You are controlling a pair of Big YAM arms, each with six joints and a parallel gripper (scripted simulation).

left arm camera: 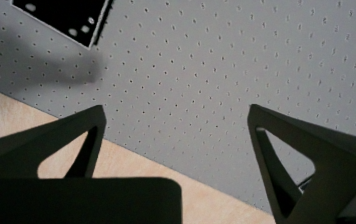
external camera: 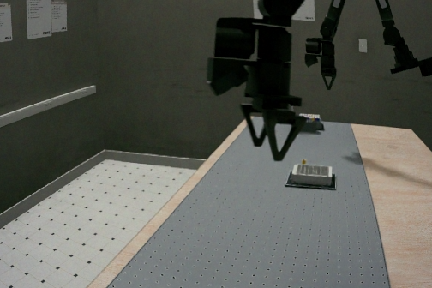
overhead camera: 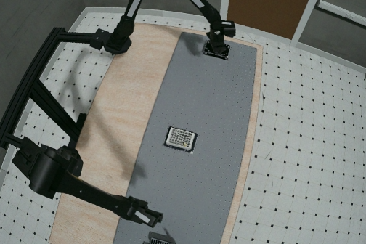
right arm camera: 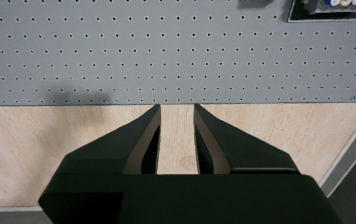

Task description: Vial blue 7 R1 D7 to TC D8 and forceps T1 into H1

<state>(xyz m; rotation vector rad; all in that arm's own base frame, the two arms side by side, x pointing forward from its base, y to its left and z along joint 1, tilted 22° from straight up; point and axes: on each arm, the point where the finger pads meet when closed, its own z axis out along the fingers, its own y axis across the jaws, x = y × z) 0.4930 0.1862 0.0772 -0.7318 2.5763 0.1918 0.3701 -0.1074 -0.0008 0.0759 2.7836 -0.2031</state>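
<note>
Tube carrier TC [overhead camera: 192,140] [external camera: 314,180] sits centrally, likely for shared reach, between the left gripper [overhead camera: 217,51] [external camera: 267,152] [left arm camera: 176,112], spread wide, and right gripper [overhead camera: 160,219] [external camera: 328,87] [right arm camera: 177,105], narrowly parted, both empty.

This is looking like a lab: a long table [overhead camera: 123,83] [external camera: 415,171] is carrying a gray board full of tiny holes [overhead camera: 195,102] [external camera: 261,223] [left arm camera: 200,75] [right arm camera: 175,50], and robot arms [overhead camera: 86,190] [external camera: 273,64] are hanging over it.

Dark plate [left arm camera: 60,17] cut off, well labels illegible.
</note>
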